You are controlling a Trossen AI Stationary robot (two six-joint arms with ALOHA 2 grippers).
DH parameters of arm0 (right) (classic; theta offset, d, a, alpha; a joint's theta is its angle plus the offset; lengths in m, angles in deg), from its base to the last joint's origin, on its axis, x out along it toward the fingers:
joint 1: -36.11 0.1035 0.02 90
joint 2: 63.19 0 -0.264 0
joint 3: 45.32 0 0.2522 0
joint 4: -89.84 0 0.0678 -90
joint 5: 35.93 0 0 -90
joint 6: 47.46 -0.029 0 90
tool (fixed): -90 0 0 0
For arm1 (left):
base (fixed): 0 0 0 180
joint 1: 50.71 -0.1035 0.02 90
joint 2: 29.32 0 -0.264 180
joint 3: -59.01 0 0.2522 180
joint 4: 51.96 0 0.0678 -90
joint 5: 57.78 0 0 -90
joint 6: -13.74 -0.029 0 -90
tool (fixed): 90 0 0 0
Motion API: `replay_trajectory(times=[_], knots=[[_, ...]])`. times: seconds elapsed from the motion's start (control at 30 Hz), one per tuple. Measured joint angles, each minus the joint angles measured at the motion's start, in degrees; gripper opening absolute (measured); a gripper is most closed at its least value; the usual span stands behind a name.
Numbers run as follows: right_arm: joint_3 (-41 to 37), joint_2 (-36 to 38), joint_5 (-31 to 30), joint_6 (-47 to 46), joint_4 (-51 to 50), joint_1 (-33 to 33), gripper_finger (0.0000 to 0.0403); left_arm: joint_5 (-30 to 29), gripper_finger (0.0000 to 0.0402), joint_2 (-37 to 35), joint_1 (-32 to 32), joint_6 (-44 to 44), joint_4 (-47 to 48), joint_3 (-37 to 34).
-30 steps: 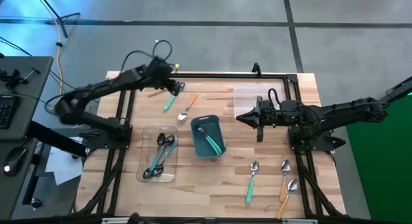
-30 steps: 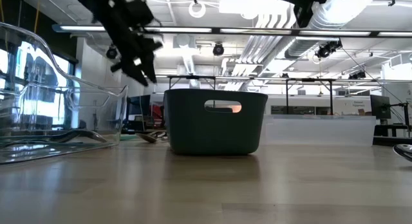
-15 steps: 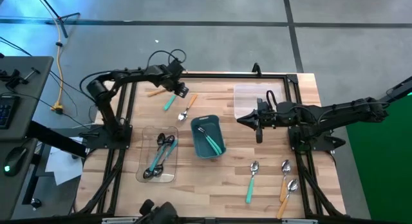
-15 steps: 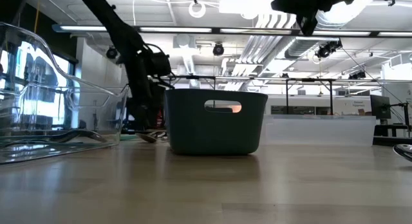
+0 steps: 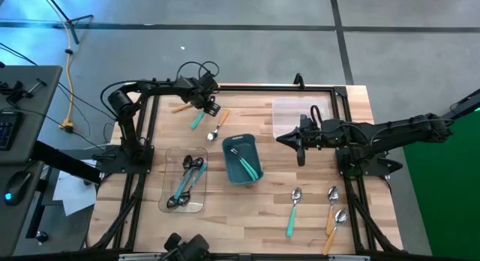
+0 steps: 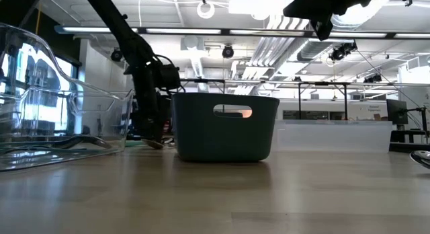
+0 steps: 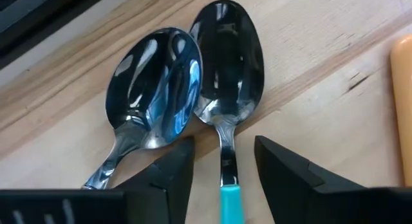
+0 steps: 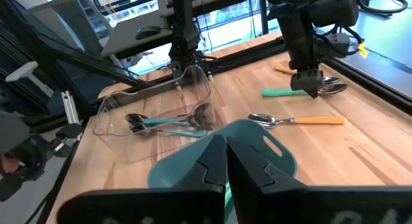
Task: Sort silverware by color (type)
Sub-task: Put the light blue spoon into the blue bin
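Showing, nearest the front edge on the right, loose silverware awaiting sorting: a teal-handled spoon (image 5: 291,216) and two orange-handled spoons (image 5: 331,212).

Moving inward: showing a clear tray (image 5: 171,171) on the left carrying dark spoons mixed with a teal handle, and a teal bin (image 5: 238,139) at centre carrying teal-handled pieces.

Holding the right gripper (image 5: 301,141) closed and empty above mid-table, beside a second clear tray (image 5: 289,115); apparently waiting.

Passing an orange-handled spoon (image 5: 218,126) just beyond the bin.

Reaching the far-left corner: having dropped from its raised pose of a second ago, now bringing the left gripper (image 7: 223,150) down to table level. Keeping its fingers (image 7: 174,172) apart, straddling the thin neck of the far teal spoon (image 7: 225,89), not yet pinching it. Lying flat on the wood, bowl touching the bowl of a neighbouring spoon (image 7: 151,89), whose handle colour cannot be told.

Judging from this: ending the approach and entering the grasp. Needing next a closing of the fingers on the neck alone, then a lift and a carry, probably toward the teal bin. Risking a nudge of the touching neighbour.
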Motion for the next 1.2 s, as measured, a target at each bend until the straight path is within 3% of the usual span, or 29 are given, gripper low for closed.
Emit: replay_trajectory(times=[0.1, 0.27, 0.77, 1.03, 1.2], knots=[[0.00, 0.00, -0.03, -0.01, 0.01, 0.00, 0.0000, 0.29, 0.0116, 0.01, -0.01, -1.28, 0.52, 0.00], [0.00, 0.00, -0.03, 0.00, 0.02, 0.01, 0.0000, 1.00, 0.0016, 0.00, 0.04, -2.39, 1.46, 0.04], [0.00, 0.00, -0.03, 0.06, 0.02, 0.00, 0.0000, 1.46, 0.0004, -2.71, 1.40, -4.44, 3.75, -0.44], [0.00, -0.02, -0.04, 0.44, 0.02, 0.00, 0.0000, 6.31, 0.0003, -16.56, 3.00, -9.55, -2.55, -3.06], [0.00, -0.02, -0.04, 0.26, 0.02, 0.00, 0.0000, 9.59, 0.0003, -29.37, 6.74, -7.71, -14.61, -10.65]])
